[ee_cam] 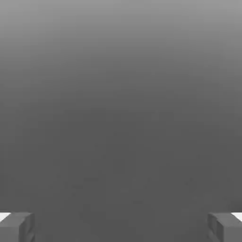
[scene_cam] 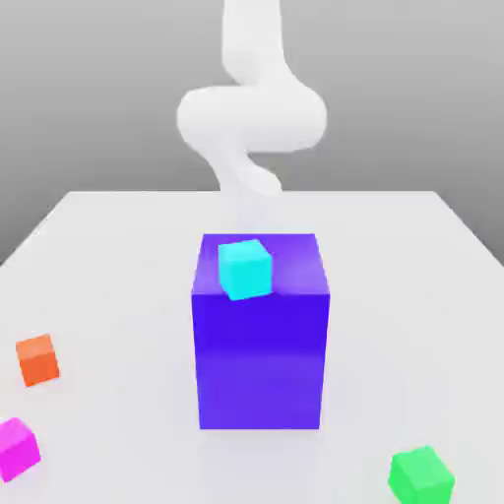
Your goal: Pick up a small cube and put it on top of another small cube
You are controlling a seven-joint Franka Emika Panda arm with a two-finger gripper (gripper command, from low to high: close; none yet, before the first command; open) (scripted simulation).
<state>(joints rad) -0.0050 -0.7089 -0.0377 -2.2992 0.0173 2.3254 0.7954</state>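
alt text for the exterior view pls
A small cyan cube sits on top of a large blue block at the centre of a white table. Orange, magenta and green cubes lie around it.

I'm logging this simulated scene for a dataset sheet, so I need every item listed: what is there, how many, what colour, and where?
large block: 1, blue-violet, standing in the middle of the table
cyan cube: 1, cyan, resting on top of the large block, toward the exterior view's left of its top face
orange cube: 1, orange, on the table at the exterior view's left
magenta cube: 1, magenta, on the table at the near corner on the exterior view's left, nearer the camera than the orange cube
green cube: 1, green, on the table near the front on the exterior view's right
table: 1, white, carrying everything
robot arm: 1, white, behind the large block
gripper: 1, grey fingers spread wide, nothing between them
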